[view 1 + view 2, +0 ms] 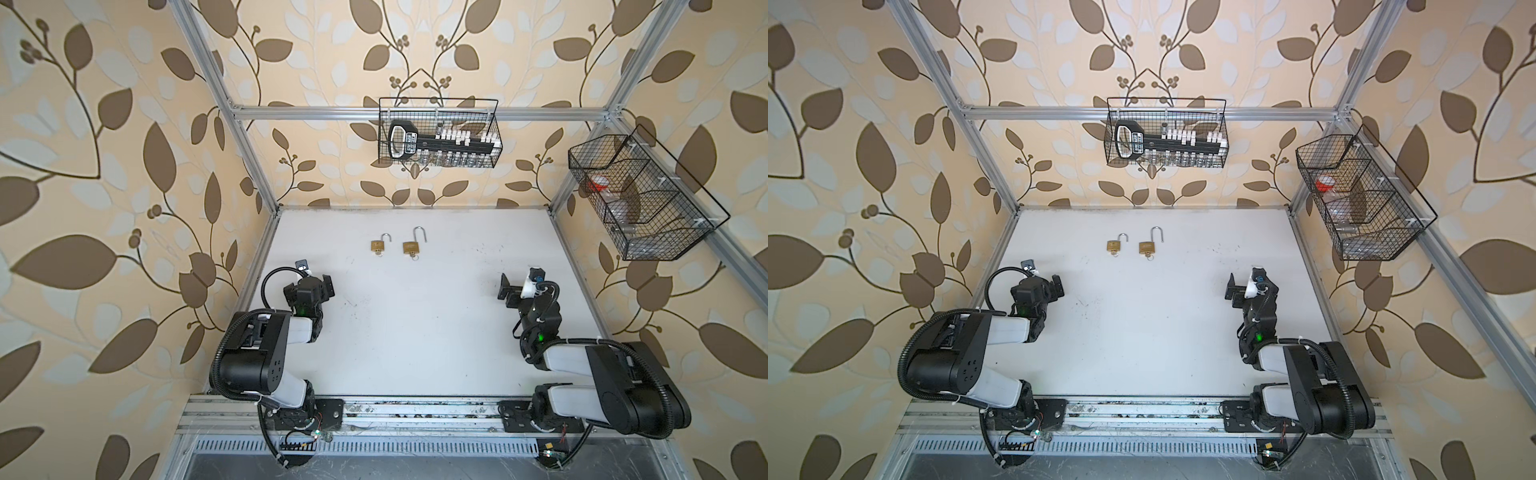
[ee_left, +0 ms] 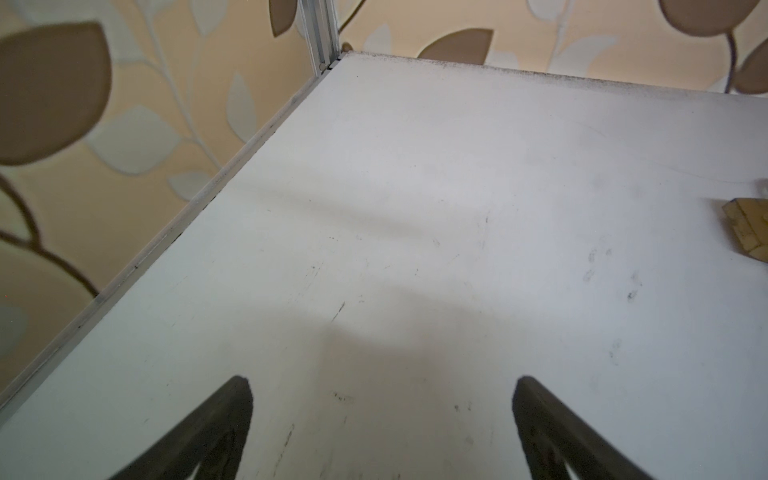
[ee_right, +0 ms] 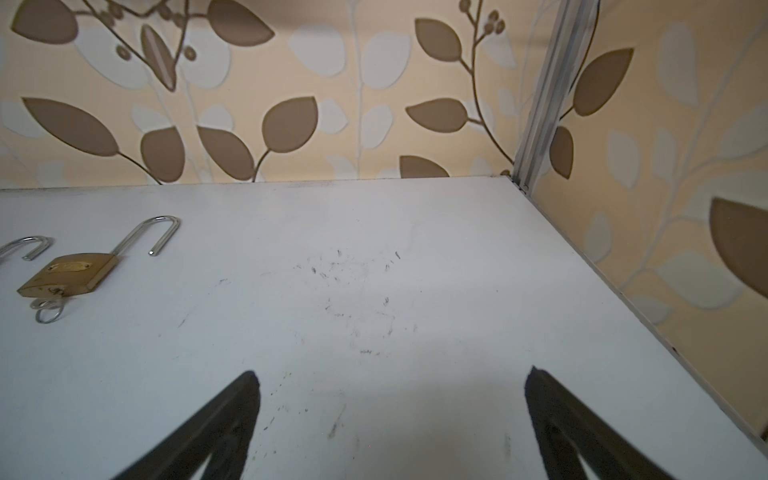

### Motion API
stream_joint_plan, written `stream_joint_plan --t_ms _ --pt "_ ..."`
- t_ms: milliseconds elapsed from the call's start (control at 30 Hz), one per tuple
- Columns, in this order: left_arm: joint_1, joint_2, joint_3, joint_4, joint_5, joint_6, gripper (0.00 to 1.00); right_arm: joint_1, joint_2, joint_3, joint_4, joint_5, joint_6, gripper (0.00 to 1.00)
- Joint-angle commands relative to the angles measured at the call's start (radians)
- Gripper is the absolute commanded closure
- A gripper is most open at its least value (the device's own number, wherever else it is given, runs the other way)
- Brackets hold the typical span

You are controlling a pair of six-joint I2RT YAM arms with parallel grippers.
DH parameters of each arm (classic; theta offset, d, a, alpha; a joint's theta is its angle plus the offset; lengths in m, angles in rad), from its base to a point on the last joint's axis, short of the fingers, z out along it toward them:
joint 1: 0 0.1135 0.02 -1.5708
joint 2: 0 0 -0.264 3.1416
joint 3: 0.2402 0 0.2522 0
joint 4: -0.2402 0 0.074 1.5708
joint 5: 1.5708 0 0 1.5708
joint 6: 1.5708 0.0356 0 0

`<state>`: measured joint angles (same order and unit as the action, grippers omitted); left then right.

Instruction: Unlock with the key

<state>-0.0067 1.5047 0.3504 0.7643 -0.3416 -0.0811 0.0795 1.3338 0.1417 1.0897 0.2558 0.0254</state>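
Note:
Two brass padlocks lie side by side at the back of the white table (image 1: 415,332), far from both grippers. The smaller padlock (image 1: 378,246) (image 1: 1113,246) is on the left and the long-shackled padlock (image 1: 410,248) (image 1: 1147,248) (image 3: 68,274) on the right. Both shackles stand open on one side. A key (image 3: 50,305) with a ring sticks out of the long-shackled padlock's bottom. A corner of the smaller padlock (image 2: 748,226) shows in the left wrist view. My left gripper (image 1: 330,286) (image 2: 382,380) is open and empty. My right gripper (image 1: 505,291) (image 3: 392,374) is open and empty too.
A black wire basket (image 1: 438,133) hangs on the back frame rail with a large black key-shaped tool inside. A second wire basket (image 1: 640,199) hangs on the right rail. Aluminium posts (image 1: 249,166) stand at the table's back corners.

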Motion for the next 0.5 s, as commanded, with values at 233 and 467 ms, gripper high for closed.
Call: stream_joint_plan --t_ms 233,467 --pt "-0.001 -0.007 0.024 0.006 0.009 0.003 0.01 -0.022 0.013 0.033 -0.063 0.003 0.005 0.0" --pt "-0.001 -0.008 0.023 0.008 0.008 0.003 0.01 -0.031 0.0 0.024 -0.064 -0.12 -0.035 0.0"
